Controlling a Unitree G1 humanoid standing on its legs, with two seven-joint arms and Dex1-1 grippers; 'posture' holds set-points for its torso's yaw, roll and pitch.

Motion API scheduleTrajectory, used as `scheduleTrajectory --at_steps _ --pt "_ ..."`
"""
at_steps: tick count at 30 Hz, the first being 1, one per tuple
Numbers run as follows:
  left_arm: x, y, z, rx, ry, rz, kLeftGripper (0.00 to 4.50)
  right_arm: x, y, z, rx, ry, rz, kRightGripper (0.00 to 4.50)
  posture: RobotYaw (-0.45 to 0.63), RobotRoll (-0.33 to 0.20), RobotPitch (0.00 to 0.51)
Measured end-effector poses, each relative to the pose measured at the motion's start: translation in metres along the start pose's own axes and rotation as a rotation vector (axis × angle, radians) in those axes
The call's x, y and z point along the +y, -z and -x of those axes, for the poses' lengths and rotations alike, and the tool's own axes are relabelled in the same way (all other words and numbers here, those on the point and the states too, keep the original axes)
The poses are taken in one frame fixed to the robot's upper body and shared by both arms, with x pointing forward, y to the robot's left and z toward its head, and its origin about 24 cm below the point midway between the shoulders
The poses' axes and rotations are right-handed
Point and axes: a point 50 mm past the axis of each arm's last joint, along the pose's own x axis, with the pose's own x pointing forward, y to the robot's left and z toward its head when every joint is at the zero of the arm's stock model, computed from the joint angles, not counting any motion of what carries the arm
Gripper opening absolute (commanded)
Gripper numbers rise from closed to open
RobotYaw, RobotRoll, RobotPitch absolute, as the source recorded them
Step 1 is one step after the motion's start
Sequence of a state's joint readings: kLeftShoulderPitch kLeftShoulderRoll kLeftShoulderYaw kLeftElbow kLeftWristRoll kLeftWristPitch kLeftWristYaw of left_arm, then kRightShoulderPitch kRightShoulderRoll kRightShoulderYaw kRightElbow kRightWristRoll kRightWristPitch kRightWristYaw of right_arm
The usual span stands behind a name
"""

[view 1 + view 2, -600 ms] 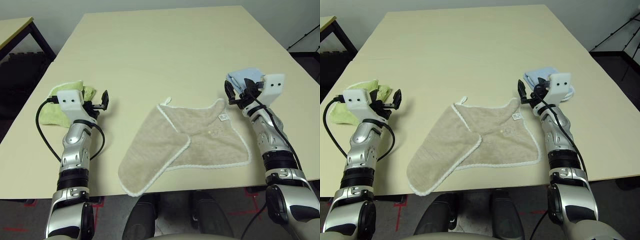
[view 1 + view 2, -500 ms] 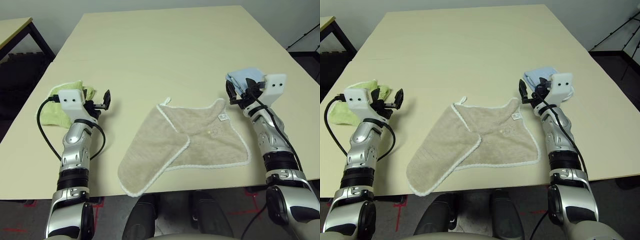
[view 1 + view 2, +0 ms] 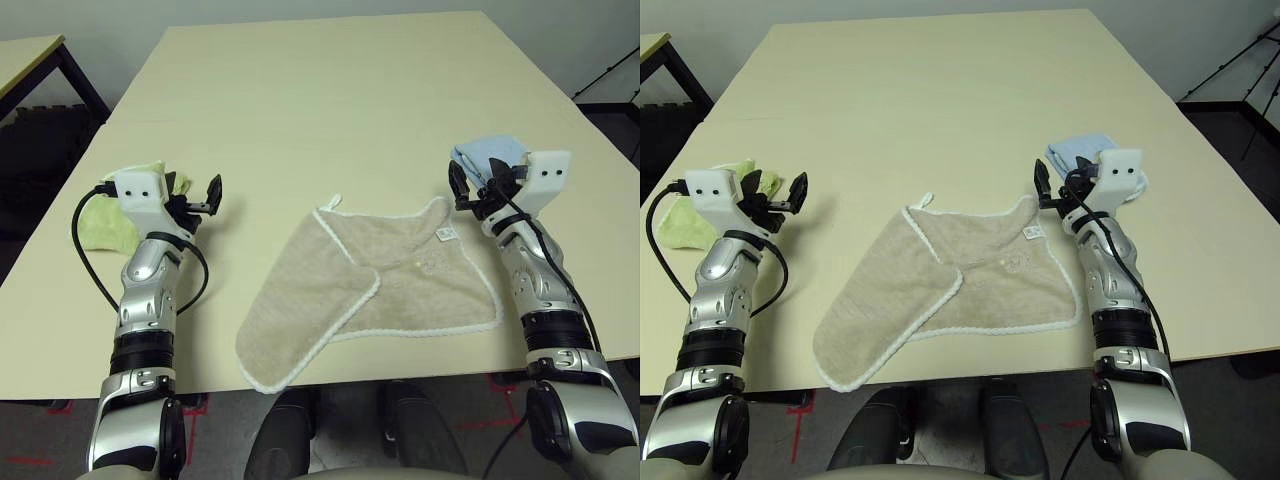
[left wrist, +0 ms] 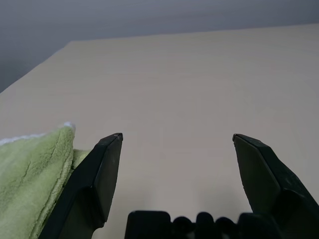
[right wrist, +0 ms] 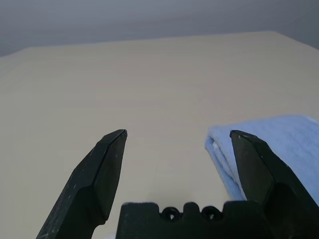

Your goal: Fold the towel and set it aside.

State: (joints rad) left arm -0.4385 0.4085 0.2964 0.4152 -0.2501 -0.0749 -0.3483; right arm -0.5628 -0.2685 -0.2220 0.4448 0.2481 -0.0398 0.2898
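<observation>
Both grippers stand spread wide w/ nothing between the fingers: left gripper [image 3: 207, 194] above the table [image 3: 330, 90] on the left side, right gripper [image 3: 478, 185] on the right side, each clear of the cloth.

Beige towel [image 3: 370, 290] lies flat near the table's front edge, roughly centred between the two arms. It's partly folded: one flap is laid diagonally over the rest, its corner reaching toward the near edge on the left, white edging all round. Small white tag [image 3: 448, 234] sits near its far right corner, white loop [image 3: 333, 202] at the far left corner. Neither gripper touches it; right gripper is just beyond the tagged corner, left gripper well apart to the left.

Vs 0.6 s ago: towel hasn't shifted, same shape and spot. Left arm has lifted a bit and the gripper now sits slightly farther up the table (fingers as wide as before). Right gripper has barely moved, also as wide as before.

Outward: lime-green towel [image 3: 105, 220] is bunched behind the left wrist, near the table's left edge; in the left wrist view it lies just beside one finger [image 4: 94, 179]. Light blue towel [image 5: 279, 144], folded, lies just past the right gripper, beside one of its fingers [image 5: 259, 169].
</observation>
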Motion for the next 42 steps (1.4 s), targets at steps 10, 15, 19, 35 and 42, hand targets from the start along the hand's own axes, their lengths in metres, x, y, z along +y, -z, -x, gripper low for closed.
scheduleTrajectory --at_steps 10,15,19,35,42 --pt "0.021 -0.006 -0.007 0.025 0.010 -0.006 4.48 0.013 0.008 -0.002 0.027 0.010 -0.032 4.50 0.03 0.000 0.120" --pt "0.020 -0.007 -0.011 0.030 0.025 0.004 4.48 0.012 0.007 -0.002 0.029 -0.006 -0.026 4.50 0.04 0.000 0.122" --pt "0.016 -0.005 -0.012 0.067 0.106 0.041 4.48 0.004 0.008 -0.001 0.047 -0.020 -0.011 4.50 0.04 0.000 0.130" --pt "-0.017 -0.033 -0.024 0.194 1.061 -0.093 4.48 -0.014 -0.016 -0.006 0.075 -0.181 0.086 4.50 0.00 0.000 0.159" --pt "-0.017 -0.029 -0.022 0.208 1.153 -0.168 4.48 -0.008 -0.025 -0.013 0.108 -0.264 0.127 4.50 0.01 0.000 0.156"
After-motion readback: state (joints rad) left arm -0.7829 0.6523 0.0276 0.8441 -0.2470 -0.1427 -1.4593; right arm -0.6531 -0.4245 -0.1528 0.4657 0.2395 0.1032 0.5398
